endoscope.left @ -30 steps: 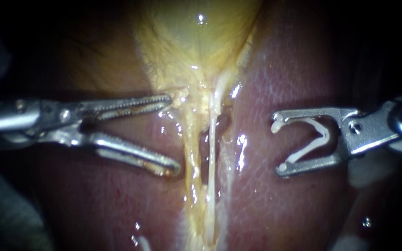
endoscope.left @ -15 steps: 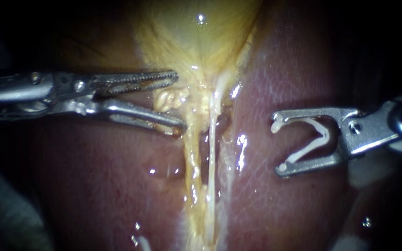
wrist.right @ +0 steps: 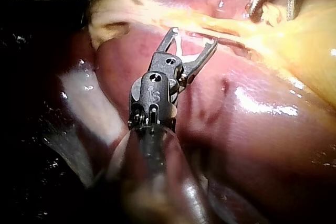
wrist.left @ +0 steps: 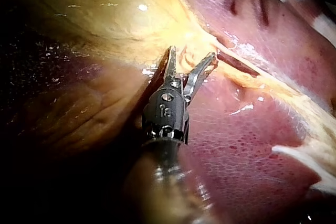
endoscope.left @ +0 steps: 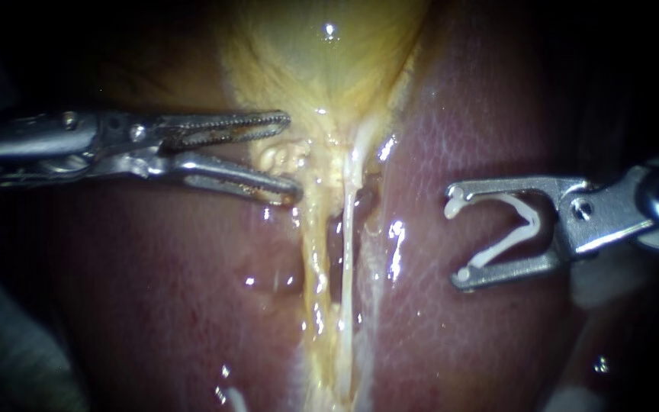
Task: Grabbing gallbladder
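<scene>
Pincer of the left instrument (endoscope.left: 293,156) stands narrow but not closed; a gap shows between its toothed jaws, and a nub of yellow tissue (endoscope.left: 276,159) sits between the tips without being clearly pinched from both sides. The gallbladder (endoscope.left: 322,61) is the yellow sac just above the upper jaw, tapering to a neck between the lobes of the liver (endoscope.left: 459,137). I judge the bite too shallow as it lies; the tips should advance a little toward the neck so that the sac's wall, not only the fatty nub, fills the pincer; then close gently. The lower jaw lies close on the liver and should not dig in; the pale strands (endoscope.left: 347,252) below the neck are best left outside the bite. The right instrument (endoscope.left: 455,240) hangs well apart over the liver, its pincer spread around a white clip (endoscope.left: 529,223).
</scene>
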